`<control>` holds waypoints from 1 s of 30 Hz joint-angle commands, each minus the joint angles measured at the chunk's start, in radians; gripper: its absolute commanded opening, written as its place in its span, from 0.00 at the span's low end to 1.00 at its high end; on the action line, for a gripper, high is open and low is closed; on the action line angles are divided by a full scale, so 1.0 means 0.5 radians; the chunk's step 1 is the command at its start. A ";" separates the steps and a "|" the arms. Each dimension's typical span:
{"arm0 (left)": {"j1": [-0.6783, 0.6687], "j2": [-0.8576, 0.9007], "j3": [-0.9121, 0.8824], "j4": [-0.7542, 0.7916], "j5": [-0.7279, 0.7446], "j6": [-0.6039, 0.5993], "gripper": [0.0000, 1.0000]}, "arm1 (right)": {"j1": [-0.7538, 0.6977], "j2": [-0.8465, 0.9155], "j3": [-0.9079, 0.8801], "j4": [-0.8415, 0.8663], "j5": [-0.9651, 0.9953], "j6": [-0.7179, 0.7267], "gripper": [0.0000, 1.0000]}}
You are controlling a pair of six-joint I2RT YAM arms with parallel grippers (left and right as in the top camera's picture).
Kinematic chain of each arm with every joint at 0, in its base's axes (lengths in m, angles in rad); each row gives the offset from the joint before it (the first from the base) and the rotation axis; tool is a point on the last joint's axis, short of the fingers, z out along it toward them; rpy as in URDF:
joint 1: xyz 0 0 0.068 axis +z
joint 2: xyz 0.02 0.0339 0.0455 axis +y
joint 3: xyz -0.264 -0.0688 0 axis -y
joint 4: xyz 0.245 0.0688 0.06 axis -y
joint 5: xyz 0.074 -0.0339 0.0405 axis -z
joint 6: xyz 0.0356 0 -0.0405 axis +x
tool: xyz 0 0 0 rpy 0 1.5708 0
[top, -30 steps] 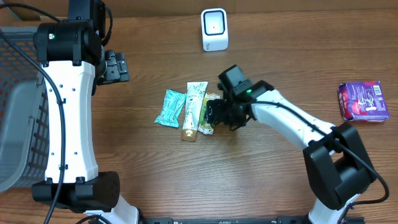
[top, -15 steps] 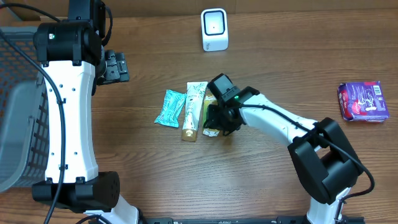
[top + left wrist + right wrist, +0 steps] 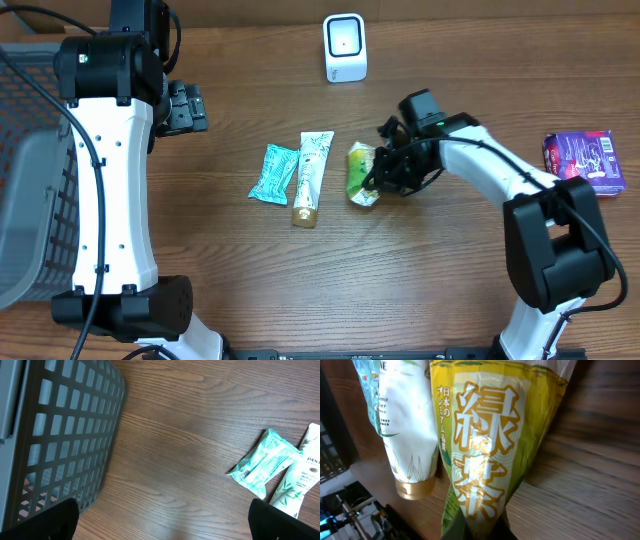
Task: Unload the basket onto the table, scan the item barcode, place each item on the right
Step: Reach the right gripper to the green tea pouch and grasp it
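Right of centre in the overhead frame, the right end effector (image 3: 384,178) is clamped tight on one end of the green tea packet (image 3: 359,170) — just right of the white tube (image 3: 311,177), well below the scanner (image 3: 345,47). Upper left, the left end effector (image 3: 187,108) gapes wide, holding nothing.

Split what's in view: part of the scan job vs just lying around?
In the job: green tea packet, gripped in the right claw; white scanner.
Lying about: teal pouch; white tube; purple box; grey basket.
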 commanded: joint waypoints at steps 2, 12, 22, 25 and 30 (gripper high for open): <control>0.000 -0.030 0.030 0.008 -0.011 0.022 1.00 | -0.036 -0.053 0.004 0.016 -0.170 -0.114 0.04; 0.000 -0.030 0.030 0.008 -0.011 0.022 1.00 | 0.142 -0.019 -0.086 0.303 -0.499 0.045 0.04; 0.000 -0.030 0.030 0.008 -0.011 0.022 0.99 | 0.156 0.127 -0.130 0.403 -0.381 0.185 0.15; 0.000 -0.030 0.030 0.008 -0.011 0.022 1.00 | 0.156 0.127 -0.130 0.388 -0.289 0.230 0.18; 0.000 -0.030 0.030 0.008 -0.011 0.022 1.00 | 0.149 0.127 -0.130 0.282 -0.053 0.235 0.31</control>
